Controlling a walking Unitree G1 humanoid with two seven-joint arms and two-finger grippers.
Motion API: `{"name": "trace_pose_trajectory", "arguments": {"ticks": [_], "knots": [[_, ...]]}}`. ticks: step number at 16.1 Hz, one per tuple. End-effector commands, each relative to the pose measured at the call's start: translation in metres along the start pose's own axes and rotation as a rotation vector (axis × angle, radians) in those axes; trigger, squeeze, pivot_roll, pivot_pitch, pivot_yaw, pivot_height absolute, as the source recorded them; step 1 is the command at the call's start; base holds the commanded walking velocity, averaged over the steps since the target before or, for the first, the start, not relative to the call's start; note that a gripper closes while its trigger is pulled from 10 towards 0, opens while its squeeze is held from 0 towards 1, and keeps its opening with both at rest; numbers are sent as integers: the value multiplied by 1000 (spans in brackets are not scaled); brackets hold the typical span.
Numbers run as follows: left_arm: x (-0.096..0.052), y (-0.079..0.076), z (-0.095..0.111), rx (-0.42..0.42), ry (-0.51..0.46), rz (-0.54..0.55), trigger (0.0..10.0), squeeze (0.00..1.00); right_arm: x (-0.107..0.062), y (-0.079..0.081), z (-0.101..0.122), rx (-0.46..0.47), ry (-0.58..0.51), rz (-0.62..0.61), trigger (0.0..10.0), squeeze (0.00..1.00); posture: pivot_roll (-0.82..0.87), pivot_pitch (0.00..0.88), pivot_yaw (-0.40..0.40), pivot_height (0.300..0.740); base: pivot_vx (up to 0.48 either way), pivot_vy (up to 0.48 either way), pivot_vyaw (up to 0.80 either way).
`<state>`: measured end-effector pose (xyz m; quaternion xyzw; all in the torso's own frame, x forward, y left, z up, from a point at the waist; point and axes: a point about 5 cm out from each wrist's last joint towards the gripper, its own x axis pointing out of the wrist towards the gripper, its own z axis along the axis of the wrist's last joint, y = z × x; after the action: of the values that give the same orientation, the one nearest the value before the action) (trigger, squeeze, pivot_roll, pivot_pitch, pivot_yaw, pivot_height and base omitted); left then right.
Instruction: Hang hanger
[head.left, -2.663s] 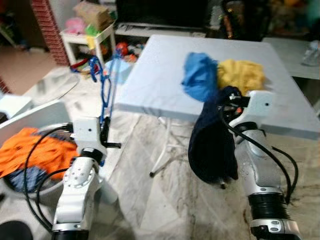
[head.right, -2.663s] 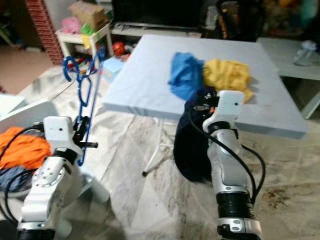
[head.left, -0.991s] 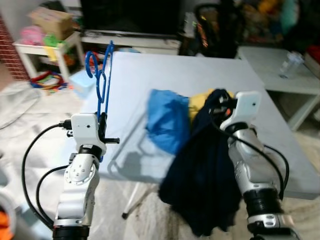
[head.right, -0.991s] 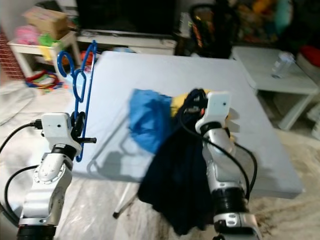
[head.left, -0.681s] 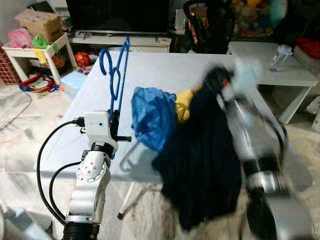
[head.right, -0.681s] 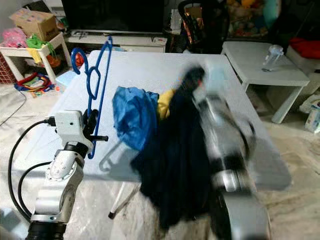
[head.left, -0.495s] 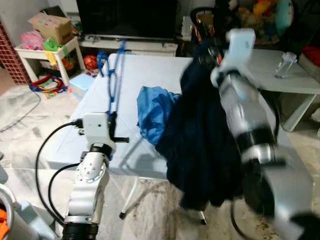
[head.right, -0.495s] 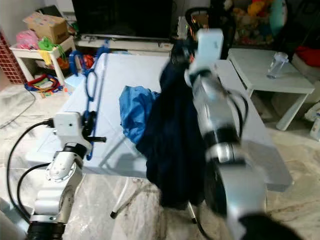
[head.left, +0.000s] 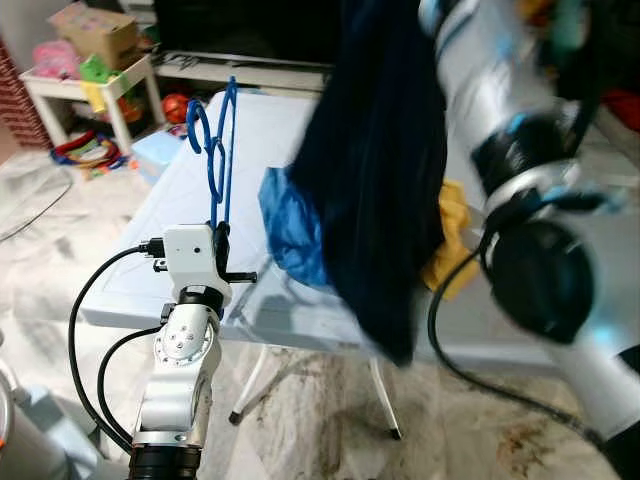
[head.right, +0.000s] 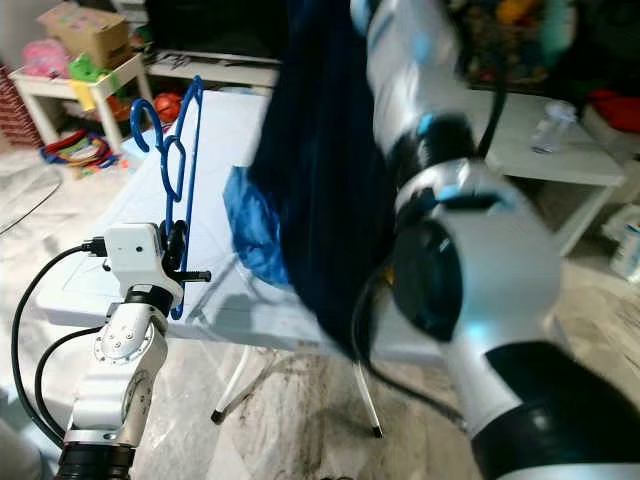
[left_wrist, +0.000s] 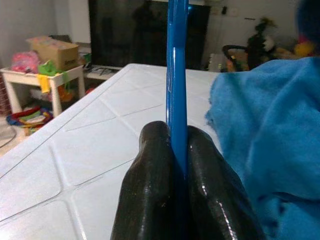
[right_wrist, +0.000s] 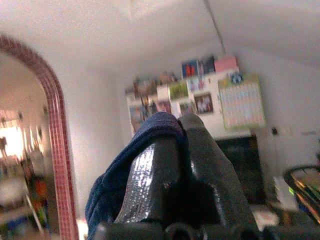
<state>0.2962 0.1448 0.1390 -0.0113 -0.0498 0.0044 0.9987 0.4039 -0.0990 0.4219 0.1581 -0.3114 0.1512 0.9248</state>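
Evidently the garment is being readied for the hanger: the right gripper (right_wrist: 172, 150), fingers pinched on the dark navy garment (head.left: 375, 170), holds it high over the surface (head.left: 180, 250). Near the surface's left edge the left gripper (left_wrist: 175, 165) clamps the blue hanger (head.left: 218, 150) upright. Next, garment and hanger probably need bringing together.

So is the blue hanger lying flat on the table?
No, the hanger stands upright above the table, pinched between the fingers of the left gripper.
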Motion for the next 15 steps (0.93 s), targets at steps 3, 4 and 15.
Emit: {"name": "trace_pose_trajectory", "arguments": {"ticks": [3, 4, 15], "knots": [[-1, -2, 2, 5, -19, 9, 10000, 0, -5, -14, -5, -11, 0, -38, 10000, 0, 62, 0, -106, 740, 0, 0, 0], [0, -3, 2, 6, -19, 7, 10000, 0, -18, -20, -32, -76, 98, -33, 10000, 0, 62, 0, -106, 740, 0, 0, 0], [0, -10, -1, -7, 10, -55, 10000, 0, -178, -127, -152, -541, 790, 38, 10000, 1000, 20, 0, -57, 740, 0, 0, 0]]}}
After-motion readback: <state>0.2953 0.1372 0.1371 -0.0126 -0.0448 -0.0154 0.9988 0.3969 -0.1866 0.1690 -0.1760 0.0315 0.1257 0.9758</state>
